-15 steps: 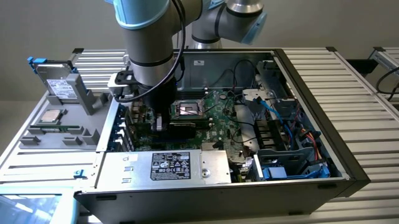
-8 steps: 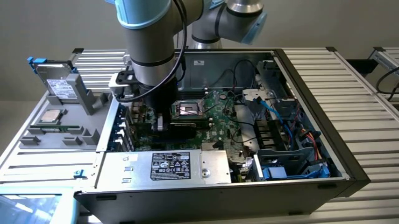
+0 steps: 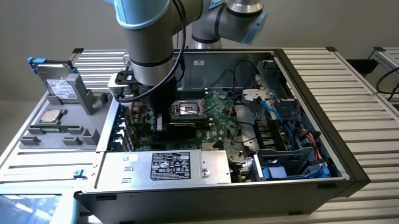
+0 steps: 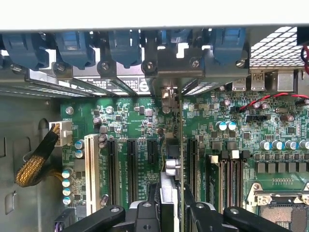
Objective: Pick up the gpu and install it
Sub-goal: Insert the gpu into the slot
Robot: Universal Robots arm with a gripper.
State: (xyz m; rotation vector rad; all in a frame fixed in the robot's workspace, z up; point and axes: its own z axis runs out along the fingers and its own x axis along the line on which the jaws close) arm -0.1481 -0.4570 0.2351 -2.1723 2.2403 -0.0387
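In the wrist view the gpu [image 4: 169, 181] is seen edge-on as a thin upright card with a silver finned part. It runs between the long black expansion slots [image 4: 131, 169] of the green motherboard [image 4: 120, 121], and its far end reaches the case's rear bracket row [image 4: 166, 92]. My gripper [image 4: 170, 208] is shut on the card, one black finger [image 4: 150, 205] on each side. In the exterior view the gripper [image 3: 160, 125] reaches down into the open computer case [image 3: 349, 154], low over the board. Whether the card sits in a slot I cannot tell.
Blue latches [image 4: 124, 48] line the rear wall. Memory slots [image 4: 231, 179] and the CPU socket [image 4: 285, 198] lie beside the card, with a yellow braided cable [image 4: 36, 162] on the other side. The power supply [image 3: 181, 165], blue cables [image 3: 281, 116] and a hard drive [image 3: 62, 86] on a grey rack stand nearby.
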